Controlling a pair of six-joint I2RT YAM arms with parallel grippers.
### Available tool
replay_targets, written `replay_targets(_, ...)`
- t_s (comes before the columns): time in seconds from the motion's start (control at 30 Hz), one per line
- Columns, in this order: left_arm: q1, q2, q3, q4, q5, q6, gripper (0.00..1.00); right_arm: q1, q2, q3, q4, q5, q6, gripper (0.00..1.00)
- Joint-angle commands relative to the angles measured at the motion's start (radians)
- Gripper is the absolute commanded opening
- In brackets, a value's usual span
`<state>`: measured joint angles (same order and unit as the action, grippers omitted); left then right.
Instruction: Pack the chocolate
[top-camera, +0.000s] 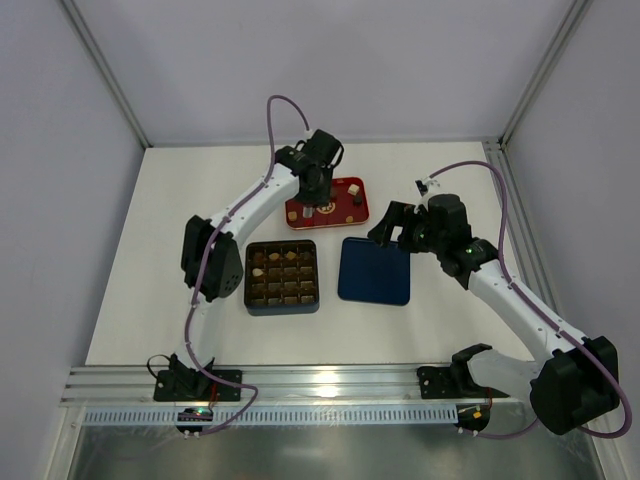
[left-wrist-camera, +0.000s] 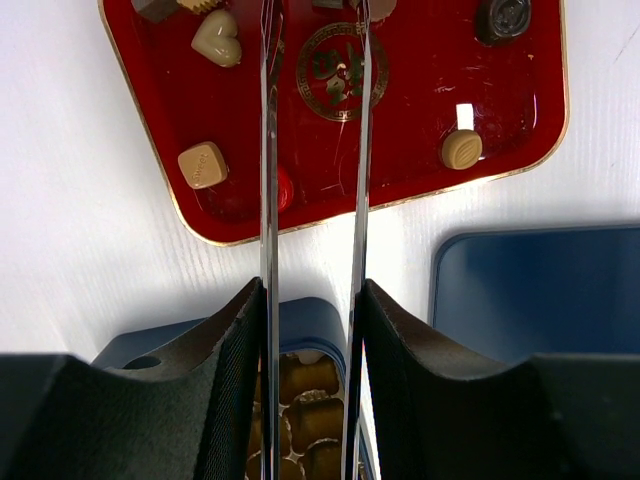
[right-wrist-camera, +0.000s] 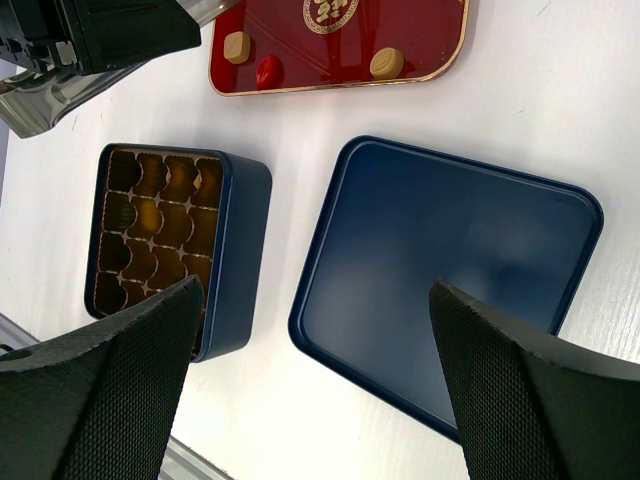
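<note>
Several chocolate pieces lie on a red tray (left-wrist-camera: 430, 120): a cream heart (left-wrist-camera: 217, 38), a tan square (left-wrist-camera: 203, 165), a tan round (left-wrist-camera: 461, 149) and a dark round (left-wrist-camera: 503, 17). My left gripper (left-wrist-camera: 312, 300) is over the tray (top-camera: 345, 205) and is shut on long metal tweezers (left-wrist-camera: 268, 150). Their blades stand slightly apart, and the tips run out of the top of the left wrist view. The dark box (top-camera: 282, 276) holds several pieces in its gridded cells. My right gripper (right-wrist-camera: 315, 300) is open and empty above the navy lid (right-wrist-camera: 450, 260).
The lid (top-camera: 375, 270) lies flat to the right of the box and below the tray. A small red piece (left-wrist-camera: 284, 188) sits near the tray's near edge. White walls and a metal frame enclose the table; a rail runs along the near edge.
</note>
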<state>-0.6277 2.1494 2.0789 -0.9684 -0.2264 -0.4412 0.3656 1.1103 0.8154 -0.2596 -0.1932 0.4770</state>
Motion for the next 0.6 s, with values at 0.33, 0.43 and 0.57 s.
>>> replay_targets(0.33, 0.016, 0.024, 0.058, 0.050, -0.011, -0.010, 0.41, 0.004, 0.000, 0.016, 0.019, 0.006, -0.014, 0.94)
replay_targets(0.43, 0.019, 0.032, 0.060, 0.046, -0.011, -0.008, 0.41, 0.006, 0.000, 0.014, 0.020, 0.005, -0.012, 0.94)
replay_targets(0.57, 0.022, 0.024, 0.044, 0.049, -0.016, -0.008, 0.40, 0.004, 0.003, 0.011, 0.023, 0.003, -0.014, 0.94)
